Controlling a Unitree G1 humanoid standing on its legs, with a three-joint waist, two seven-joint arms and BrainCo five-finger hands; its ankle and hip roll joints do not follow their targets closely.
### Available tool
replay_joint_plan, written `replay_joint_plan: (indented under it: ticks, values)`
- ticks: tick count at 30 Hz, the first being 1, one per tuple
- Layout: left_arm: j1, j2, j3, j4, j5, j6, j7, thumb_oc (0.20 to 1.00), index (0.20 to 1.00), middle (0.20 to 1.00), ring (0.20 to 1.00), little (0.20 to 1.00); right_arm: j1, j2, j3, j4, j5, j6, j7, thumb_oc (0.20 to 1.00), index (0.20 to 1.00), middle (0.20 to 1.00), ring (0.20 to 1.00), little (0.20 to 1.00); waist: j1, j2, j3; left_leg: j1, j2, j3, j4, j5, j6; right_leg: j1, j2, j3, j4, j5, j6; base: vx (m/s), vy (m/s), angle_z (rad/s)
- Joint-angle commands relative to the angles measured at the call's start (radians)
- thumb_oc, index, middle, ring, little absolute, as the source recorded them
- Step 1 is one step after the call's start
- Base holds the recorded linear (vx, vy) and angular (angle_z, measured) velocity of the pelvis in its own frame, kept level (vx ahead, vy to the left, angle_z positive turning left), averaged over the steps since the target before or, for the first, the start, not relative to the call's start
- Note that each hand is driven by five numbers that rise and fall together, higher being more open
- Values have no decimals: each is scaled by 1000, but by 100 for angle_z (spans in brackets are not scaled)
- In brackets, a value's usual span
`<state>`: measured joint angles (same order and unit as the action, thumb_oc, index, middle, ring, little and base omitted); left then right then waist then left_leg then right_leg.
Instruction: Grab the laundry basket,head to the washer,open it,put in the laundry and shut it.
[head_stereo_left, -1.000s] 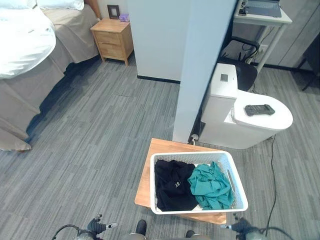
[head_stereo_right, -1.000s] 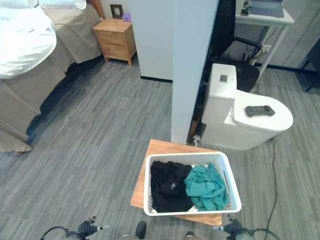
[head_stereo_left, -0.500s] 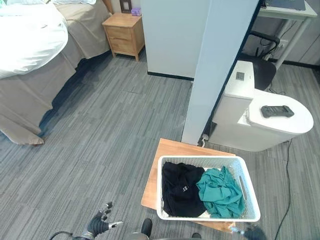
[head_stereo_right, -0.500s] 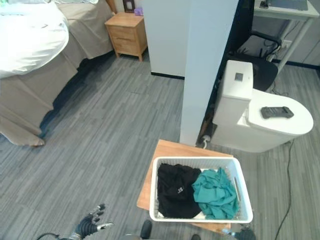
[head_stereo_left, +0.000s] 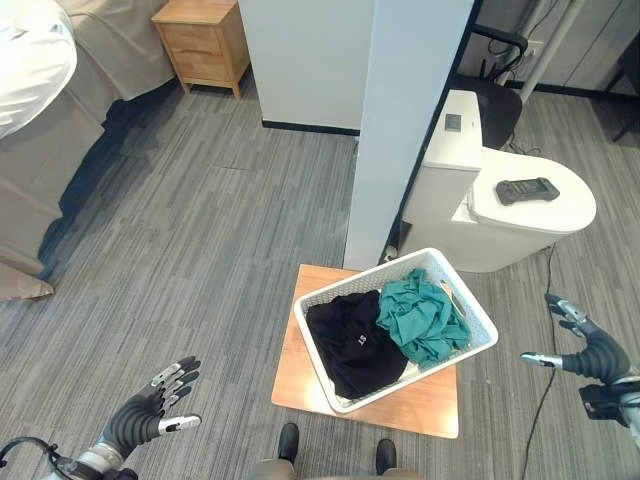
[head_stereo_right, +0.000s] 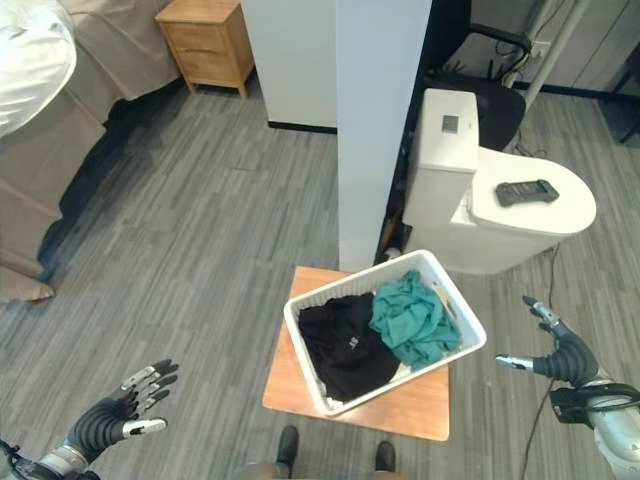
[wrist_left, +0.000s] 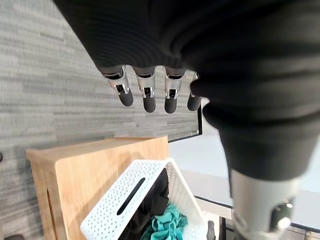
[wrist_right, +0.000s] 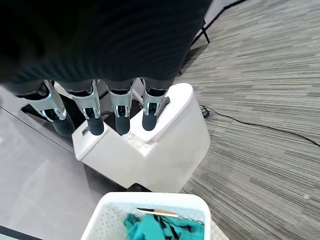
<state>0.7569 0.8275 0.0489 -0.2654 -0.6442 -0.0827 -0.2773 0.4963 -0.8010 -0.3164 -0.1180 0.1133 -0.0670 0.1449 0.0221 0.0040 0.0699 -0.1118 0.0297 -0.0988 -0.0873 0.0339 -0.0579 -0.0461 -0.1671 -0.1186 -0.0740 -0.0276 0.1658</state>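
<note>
White perforated laundry basket (head_stereo_left: 400, 335) sits on a low wooden stand (head_stereo_left: 425, 400), turned at an angle to the stand's edges, on the grey plank floor (head_stereo_left: 200, 250). Inside it: a black garment (head_stereo_left: 350, 340) on the robot's left side, a teal garment (head_stereo_left: 420, 315) on the right side, the two touching in the middle. Neither hand touches the basket. Left hand (head_stereo_left: 145, 410) is low at the robot's left, well apart from the stand, fingers spread and straight, holding nothing; left wrist view shows its fingertips (wrist_left: 147, 102) extended in a row above the floor, with the basket's slotted handle (wrist_left: 131, 196) and the stand's corner beyond them. Right hand (head_stereo_left: 585, 350) is at the robot's right, near the basket's right side but clear of it, fingers splayed, thumb out, nothing held; right wrist view shows its fingers (wrist_right: 120, 117) straight, with the basket rim (wrist_right: 150, 200) and teal cloth beyond. Just behind the stand stands a pale blue-grey partition wall (head_stereo_left: 410, 110). To its right is a white rounded appliance (head_stereo_left: 500, 215) with a dark remote-like device (head_stereo_left: 527, 189) lying on its top. A wooden nightstand (head_stereo_left: 200, 40) and a bed (head_stereo_left: 40, 130) with a tan skirt sit far left.
</note>
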Motion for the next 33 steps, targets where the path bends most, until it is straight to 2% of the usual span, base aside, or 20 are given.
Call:
replay_joint_plan:
  ticks: [1, 5, 8, 15, 24, 30, 33]
  values:
    - [-25, 35, 0, 0, -49, -16, 18, 1000, 1000, 1000, 1000, 1000, -66, -83, 38, 47, 71, -17, 0, 1000, 1000, 1000, 1000, 1000, 14, -38, -25, -88, 80, -42, 0, 52, -17, -91, -54, -14, -13, 124, 58, 0, 0, 0]
    - [-101, 38, -56, 26, -12, -9, 35, 1000, 1000, 1000, 1000, 1000, -146, -121, 113, 118, 14, 8, -3, 1000, 1000, 1000, 1000, 1000, 18, -46, -23, -94, 86, -43, 0, 53, -19, -102, -49, -13, -13, 127, 57, 2, -9, 0]
    - [-198, -13, -142, 86, 31, 3, 53, 1000, 1000, 1000, 1000, 1000, -288, -130, 220, 232, -36, 35, -23, 1000, 1000, 1000, 1000, 1000, 23, -60, -17, -110, 94, -45, 0, 56, -18, -123, -38, -8, -13, 128, 50, 14, -46, -3]
    - [-284, -70, -189, 152, 92, 16, 66, 1000, 1000, 1000, 1000, 1000, -461, -139, 337, 360, -109, 62, -48, 1000, 1000, 1000, 1000, 1000, 31, -72, -8, -137, 107, -50, 0, 63, -18, -154, -19, 6, -13, 126, 37, 10, -34, -2]
    - [-383, -126, -237, 203, 100, 32, 82, 1000, 1000, 1000, 1000, 1000, -754, -71, 535, 564, -207, 93, -106, 1000, 1000, 1000, 1000, 1000, 48, -83, 22, -187, 123, -62, 0, 77, -16, -206, 1, 20, -13, 127, 22, -6, -29, -6]
    - [-452, -154, -272, 247, 84, 32, 126, 1000, 1000, 1000, 1000, 1000, -897, 34, 642, 699, -190, 99, -155, 1000, 1000, 1000, 1000, 1000, 58, -91, 39, -211, 124, -65, 0, 85, -13, -233, 11, 36, -13, 129, 14, -1, -6, -4]
    - [-460, -151, -264, 246, 89, 38, 125, 1000, 1000, 1000, 1000, 1000, -921, 53, 684, 757, -181, 101, -135, 1000, 1000, 1000, 1000, 1000, 60, -96, 40, -214, 126, -67, 0, 87, -13, -236, 14, 36, -13, 129, 12, -1, -9, -3]
